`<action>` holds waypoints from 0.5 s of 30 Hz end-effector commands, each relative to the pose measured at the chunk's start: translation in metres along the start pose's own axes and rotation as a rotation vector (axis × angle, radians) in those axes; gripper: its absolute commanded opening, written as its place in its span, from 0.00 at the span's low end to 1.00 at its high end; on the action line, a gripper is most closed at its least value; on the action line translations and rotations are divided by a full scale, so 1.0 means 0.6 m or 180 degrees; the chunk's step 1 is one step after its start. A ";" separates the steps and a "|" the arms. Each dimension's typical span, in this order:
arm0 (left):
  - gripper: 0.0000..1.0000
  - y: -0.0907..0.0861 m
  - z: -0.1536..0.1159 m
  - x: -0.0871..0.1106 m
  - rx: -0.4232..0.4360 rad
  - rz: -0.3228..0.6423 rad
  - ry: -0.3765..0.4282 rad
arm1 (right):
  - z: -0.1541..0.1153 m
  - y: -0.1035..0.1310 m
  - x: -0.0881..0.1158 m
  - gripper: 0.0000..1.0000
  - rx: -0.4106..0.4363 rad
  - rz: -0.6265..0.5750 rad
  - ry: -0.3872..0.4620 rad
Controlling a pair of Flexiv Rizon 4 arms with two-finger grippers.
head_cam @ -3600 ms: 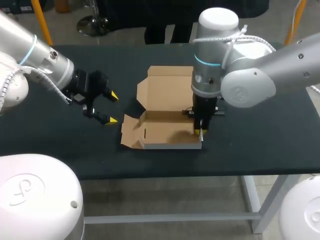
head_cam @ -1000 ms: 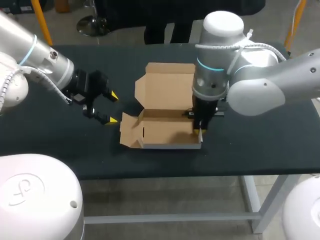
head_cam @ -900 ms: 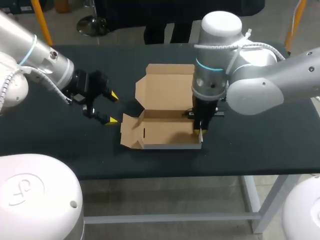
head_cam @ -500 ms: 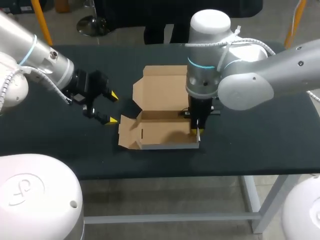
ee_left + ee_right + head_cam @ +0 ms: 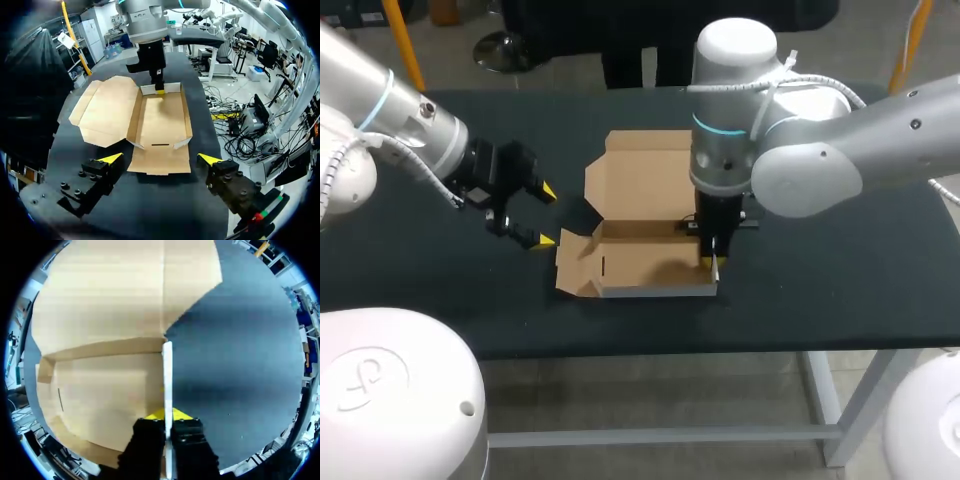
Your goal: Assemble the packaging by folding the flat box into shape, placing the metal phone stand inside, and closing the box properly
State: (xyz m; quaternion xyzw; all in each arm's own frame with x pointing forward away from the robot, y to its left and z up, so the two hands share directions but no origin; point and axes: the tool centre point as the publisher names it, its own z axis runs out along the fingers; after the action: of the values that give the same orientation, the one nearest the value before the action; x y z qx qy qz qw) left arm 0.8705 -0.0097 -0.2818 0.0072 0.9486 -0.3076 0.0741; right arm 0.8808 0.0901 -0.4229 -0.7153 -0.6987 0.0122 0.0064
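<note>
Box (image 5: 645, 265) half-folded on surface (image 5: 840, 270), lid open. Right end effector (image 5: 711, 262) pinches one side wall; left end effector (image 5: 542, 214) spread wide, nearby, not touching.

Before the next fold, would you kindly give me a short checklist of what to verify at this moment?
1. Right arm jaws pinch the right side flap and hold it upright: ok.
2. Left arm jaws open and apart from the box: ok.
3. Left end flap raised: not ok, it lies flat on the table.
4. Lid open, off the base: ok.
5. Phone stand found and within reach: cannot tell, no view shows it clearly.
</note>
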 end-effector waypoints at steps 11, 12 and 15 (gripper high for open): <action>1.00 -0.021 -0.022 0.000 -0.0233 -0.2209 -0.0383 | -0.001 0.002 0.002 0.00 0.0019 -0.0004 -0.0013; 1.00 -0.022 -0.022 0.003 -0.0277 -0.2546 -0.0476 | -0.001 0.002 0.002 0.00 0.0019 -0.0004 -0.0013; 1.00 -0.022 -0.027 0.016 -0.0281 -0.3317 -0.0521 | -0.001 0.002 0.002 0.00 0.0019 -0.0004 -0.0013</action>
State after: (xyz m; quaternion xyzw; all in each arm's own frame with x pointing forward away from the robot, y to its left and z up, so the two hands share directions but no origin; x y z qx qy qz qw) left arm 0.8701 -0.0108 -0.2682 -0.1484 0.9378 -0.3116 0.0384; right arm 0.8808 0.0901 -0.4228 -0.7153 -0.6987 0.0122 0.0064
